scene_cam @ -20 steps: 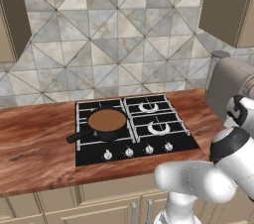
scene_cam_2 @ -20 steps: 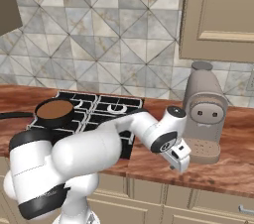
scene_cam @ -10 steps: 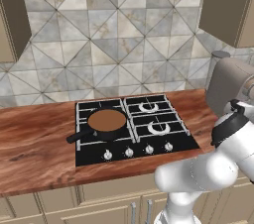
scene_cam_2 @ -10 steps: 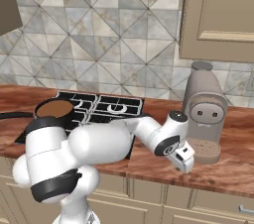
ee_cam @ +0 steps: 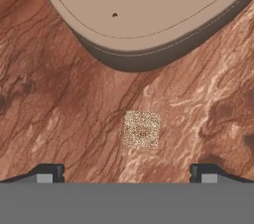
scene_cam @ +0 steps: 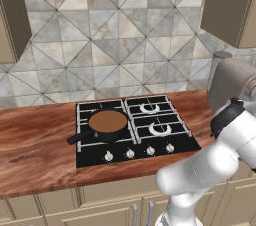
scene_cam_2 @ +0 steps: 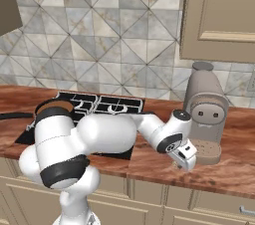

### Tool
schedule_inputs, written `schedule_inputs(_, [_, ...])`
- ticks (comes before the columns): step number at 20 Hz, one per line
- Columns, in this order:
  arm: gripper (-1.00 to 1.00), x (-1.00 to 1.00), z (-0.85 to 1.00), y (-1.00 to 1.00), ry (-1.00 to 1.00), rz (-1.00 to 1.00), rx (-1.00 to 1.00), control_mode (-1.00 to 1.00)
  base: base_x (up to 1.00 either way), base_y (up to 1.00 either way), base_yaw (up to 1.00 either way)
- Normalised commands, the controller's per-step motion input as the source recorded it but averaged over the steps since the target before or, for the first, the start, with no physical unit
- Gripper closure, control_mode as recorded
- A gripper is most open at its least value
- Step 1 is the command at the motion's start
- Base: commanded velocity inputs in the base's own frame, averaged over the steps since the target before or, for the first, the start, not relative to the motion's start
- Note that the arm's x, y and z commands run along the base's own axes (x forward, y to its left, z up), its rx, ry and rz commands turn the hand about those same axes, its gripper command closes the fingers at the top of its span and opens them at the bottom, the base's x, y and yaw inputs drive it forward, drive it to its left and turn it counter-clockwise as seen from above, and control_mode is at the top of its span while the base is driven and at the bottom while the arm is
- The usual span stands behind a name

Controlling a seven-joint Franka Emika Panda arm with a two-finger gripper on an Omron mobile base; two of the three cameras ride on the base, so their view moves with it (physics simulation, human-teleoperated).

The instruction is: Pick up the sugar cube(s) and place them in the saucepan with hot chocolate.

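A small pale-brown sugar cube (ee_cam: 142, 129) lies on the wooden counter (ee_cam: 59, 94), just in front of the coffee machine's drip base (ee_cam: 144, 15). My gripper (ee_cam: 127, 174) hangs above it, open, one fingertip (ee_cam: 47, 173) on each side of the cube and well apart from it. From the right base view the gripper (scene_cam_2: 187, 162) points down at the counter beside the machine's base. The saucepan with hot chocolate (scene_cam: 108, 121) sits on the front left burner, far to the left, with its black handle toward the front left.
The grey coffee machine (scene_cam_2: 204, 109) stands right behind the gripper, at the right end of the counter (scene_cam: 35, 145). The black gas hob (scene_cam: 135, 130) fills the middle. Wall cabinets (scene_cam_2: 219, 10) hang above. My arm stretches across the counter's front edge.
The arm has stretched further right and the hand has shifted slightly toward the coffee machine's base. The gripper stays open. The saucepan has not moved.
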Motion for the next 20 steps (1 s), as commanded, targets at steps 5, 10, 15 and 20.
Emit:
schedule_inputs(5, [-1.0,-0.02,0.0,0.0,-0.02,0.01,-0.04,-1.0,0.0,0.0,0.0])
schedule_inputs(10, [-1.0,0.0,-0.06,-0.01,-0.1,0.03,-0.04,-1.0,0.0,0.0,0.0])
schedule_inputs(15, [-1.0,0.0,-0.09,-0.03,-0.11,0.04,-0.03,-1.0,0.0,0.0,0.0])
schedule_inputs(20, [-1.0,0.0,-0.04,0.0,-0.02,0.04,-0.04,-1.0,0.0,0.0,0.0])
